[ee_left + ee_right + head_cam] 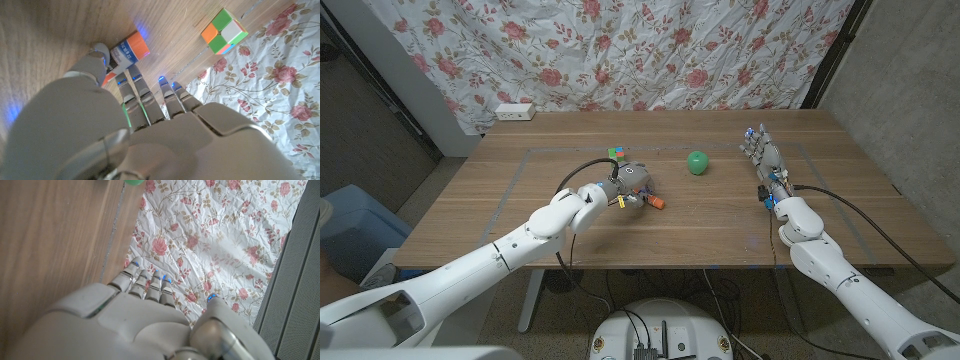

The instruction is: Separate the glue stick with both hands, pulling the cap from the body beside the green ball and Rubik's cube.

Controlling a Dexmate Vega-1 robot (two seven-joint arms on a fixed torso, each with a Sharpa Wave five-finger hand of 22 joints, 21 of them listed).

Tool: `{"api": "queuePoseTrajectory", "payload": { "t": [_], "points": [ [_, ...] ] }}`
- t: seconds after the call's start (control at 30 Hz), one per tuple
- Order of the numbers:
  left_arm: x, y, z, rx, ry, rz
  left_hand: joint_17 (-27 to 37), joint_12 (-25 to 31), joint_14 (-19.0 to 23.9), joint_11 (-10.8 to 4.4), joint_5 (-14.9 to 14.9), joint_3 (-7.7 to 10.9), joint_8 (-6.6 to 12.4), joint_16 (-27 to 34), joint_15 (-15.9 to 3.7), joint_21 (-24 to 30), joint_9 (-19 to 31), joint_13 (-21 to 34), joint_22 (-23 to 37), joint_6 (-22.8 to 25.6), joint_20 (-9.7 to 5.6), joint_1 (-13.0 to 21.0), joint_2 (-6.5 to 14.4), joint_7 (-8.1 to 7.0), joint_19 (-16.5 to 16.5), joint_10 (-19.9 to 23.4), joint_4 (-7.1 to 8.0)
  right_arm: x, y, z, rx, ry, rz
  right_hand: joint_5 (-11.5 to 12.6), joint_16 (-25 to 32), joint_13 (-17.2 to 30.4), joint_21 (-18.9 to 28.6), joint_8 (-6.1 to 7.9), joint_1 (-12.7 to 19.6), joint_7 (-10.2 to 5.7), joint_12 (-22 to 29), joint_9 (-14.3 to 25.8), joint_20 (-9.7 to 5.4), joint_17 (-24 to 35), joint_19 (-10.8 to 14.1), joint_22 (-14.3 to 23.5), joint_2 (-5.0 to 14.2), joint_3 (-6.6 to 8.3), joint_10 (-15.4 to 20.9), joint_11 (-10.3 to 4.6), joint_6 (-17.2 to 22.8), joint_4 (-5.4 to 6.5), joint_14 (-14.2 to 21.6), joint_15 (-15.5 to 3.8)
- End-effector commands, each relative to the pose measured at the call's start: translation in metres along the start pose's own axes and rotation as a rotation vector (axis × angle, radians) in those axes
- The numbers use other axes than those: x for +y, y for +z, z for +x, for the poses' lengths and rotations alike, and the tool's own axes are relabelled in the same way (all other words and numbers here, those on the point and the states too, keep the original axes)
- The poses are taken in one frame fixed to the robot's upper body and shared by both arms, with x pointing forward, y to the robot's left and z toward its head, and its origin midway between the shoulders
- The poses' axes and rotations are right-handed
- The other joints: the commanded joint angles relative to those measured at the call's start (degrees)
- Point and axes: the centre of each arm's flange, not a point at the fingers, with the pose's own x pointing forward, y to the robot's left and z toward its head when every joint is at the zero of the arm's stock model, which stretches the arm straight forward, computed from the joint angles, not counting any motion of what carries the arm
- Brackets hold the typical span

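Observation:
The glue stick (653, 201), white and blue with an orange cap, lies on the wooden table (720, 225) near the middle. My left hand (628, 187) is over it, and the orange end pokes out to the right. In the left wrist view the glue stick (128, 52) lies between my thumb (98, 54) and fingers, not yet gripped. The Rubik's cube (617, 155) (224, 31) stands just behind my left hand. The green ball (697, 162) lies to its right. My right hand (764, 162) (145, 315) is far right, fingers straight and apart, holding nothing.
A floral cloth (650, 50) hangs behind the table, with a white power strip (514, 112) at its back left corner. Thin taped lines mark a rectangle on the tabletop. Bare wood lies between the ball and my right hand.

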Motion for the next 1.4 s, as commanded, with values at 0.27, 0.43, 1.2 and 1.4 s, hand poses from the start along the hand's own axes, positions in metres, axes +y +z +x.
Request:
{"api": "queuePoseTrajectory", "payload": {
  "t": [0.27,0.43,1.2,1.4],
  "points": [
    [-0.008,0.007,0.004,0.033,0.052,-0.009,0.26,-0.1,2.41,-0.17,0.14,-1.29,0.6,0.35,-7.61,0.2,0.26,0.39,0.13,4.47,-0.03,2.88,0.19,0.01,1.72,3.16,-0.1,0.0,0.0,0.0,-0.002,-0.008,0.0,-0.01,0.28,0.04,0.25,0.25,-0.66,-0.02,0.5,0.17,0.42,0.05,0.58,0.13,0.1,0.48,0.39,-0.21,0.58,0.08,0.55,-0.13],
    [-0.011,0.007,0.006,0.037,0.048,-0.006,0.3,0.2,3.74,-0.21,0.28,-2.04,0.54,0.39,-7.66,0.14,0.31,0.53,0.14,6.92,-0.04,4.31,0.77,-0.03,2.33,5.88,0.04,0.0,0.0,0.0,-0.001,-0.01,-0.001,-0.01,0.27,0.04,0.25,0.31,-0.73,-0.07,0.52,0.17,0.46,0.01,0.65,0.13,0.12,0.58,0.48,-0.23,0.83,0.05,0.5,-0.14],
    [-0.005,0.0,0.003,0.062,0.06,-0.003,0.57,0.7,8.52,-0.36,0.45,-5.85,-1.21,0.65,-8.27,0.26,0.13,0.92,0.16,14.06,-0.25,5.42,3.4,0.67,5.54,15.02,0.66,-0.002,0.005,-0.001,-0.013,-0.017,-0.012,-0.07,0.41,0.05,0.23,0.24,-1.23,-0.11,0.48,0.18,0.48,-0.02,0.74,0.14,0.12,0.77,0.49,-0.2,1.08,0.07,0.58,-0.08],
    [0.0,-0.001,0.0,0.08,0.072,-0.009,0.63,0.85,9.11,-0.37,0.41,-6.34,-1.31,0.77,-8.23,0.31,0.22,1.0,0.16,14.6,-0.24,5.2,3.66,0.63,5.9,15.96,0.79,-0.002,0.007,-0.002,-0.016,-0.012,-0.017,-0.07,0.41,0.05,0.22,0.21,-1.33,-0.11,0.47,0.18,0.51,-0.04,0.74,0.14,0.09,0.83,0.5,-0.21,1.11,0.05,0.57,-0.15]
  ]
}}
